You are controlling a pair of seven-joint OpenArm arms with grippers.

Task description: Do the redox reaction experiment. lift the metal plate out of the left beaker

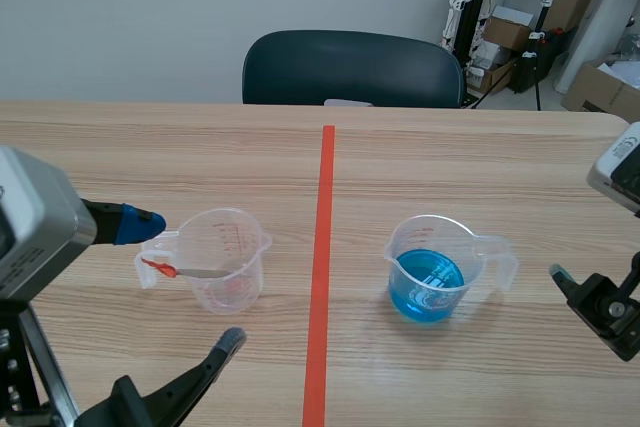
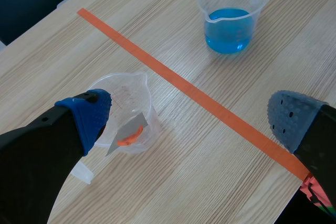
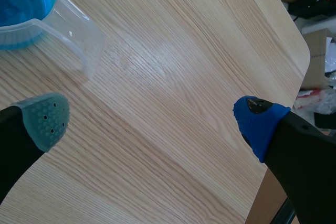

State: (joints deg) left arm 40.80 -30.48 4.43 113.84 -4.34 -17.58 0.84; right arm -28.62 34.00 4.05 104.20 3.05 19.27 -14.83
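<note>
Light wood worktop (image 1: 480,167) against a white wall, dark chair (image 1: 350,69) behind it, cardboard boxes (image 1: 520,17) in the back corner; an orange-red tape line (image 1: 322,267) runs down the middle.

On my feed the left beaker (image 1: 228,259) stands upright left of the tape; clear plastic, printed scale, spout and handle. The metal plate (image 2: 132,128) is inside it; a thin grey strip, leaning tilted against the wall, with an orange-red patch at its upper end.

Left claw (image 2: 189,119) is spread wide and gripping nothing. Its blue-padded finger (image 1: 135,224) is just beside the beaker rim, and I can't tell if it touches. The other finger (image 1: 225,343) is near the beaker on my side, apart from it.

The right beaker (image 1: 445,259), right of the tape, holds blue liquid (image 2: 228,27).

Right claw (image 3: 152,121) also has its fingers apart and carries nothing; it hangs over bare wood just beside that beaker's handle.
</note>
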